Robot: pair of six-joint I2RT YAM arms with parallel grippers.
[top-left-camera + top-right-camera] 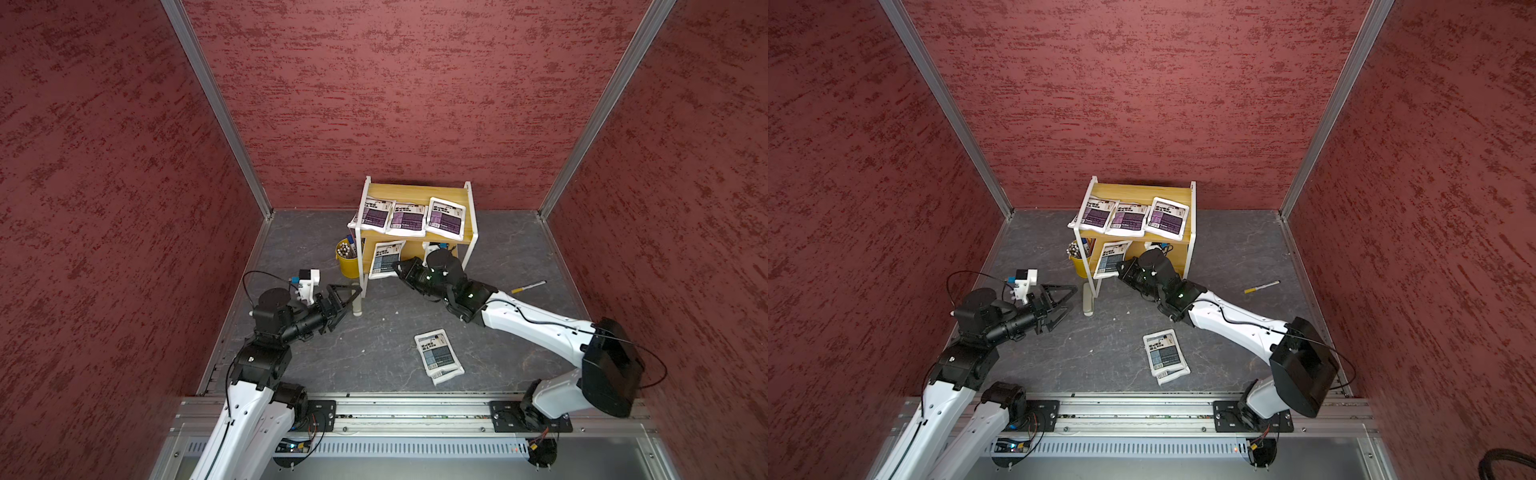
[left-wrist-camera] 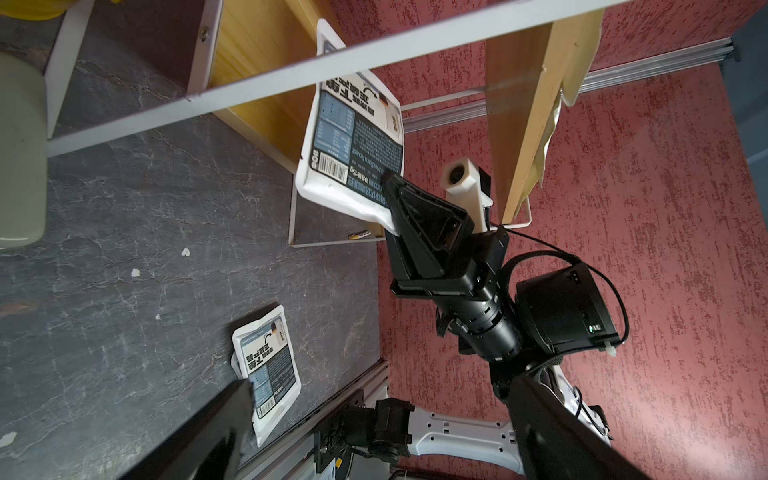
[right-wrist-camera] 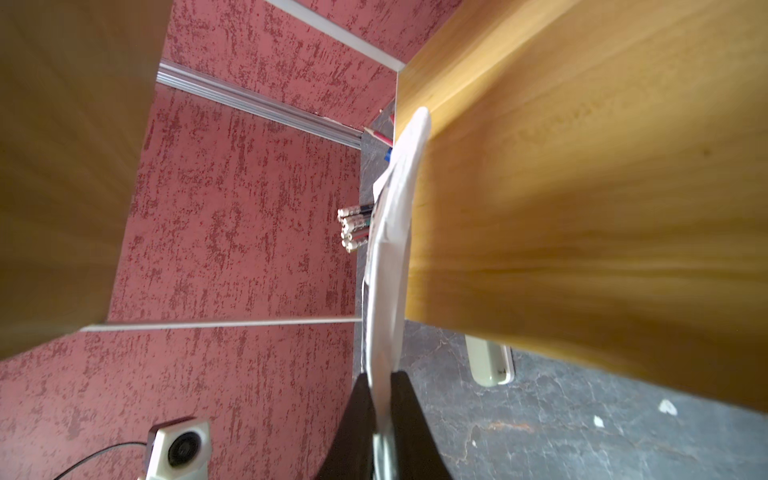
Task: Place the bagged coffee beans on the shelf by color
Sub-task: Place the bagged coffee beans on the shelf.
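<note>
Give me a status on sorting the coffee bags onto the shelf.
Done: three purple bags lie on the shelf's top board. In hand: the right gripper is shut on a grey-blue bag at the lower board. Left: two grey-blue bags, stacked on the table, need shelving; the left gripper is open and empty.
</note>
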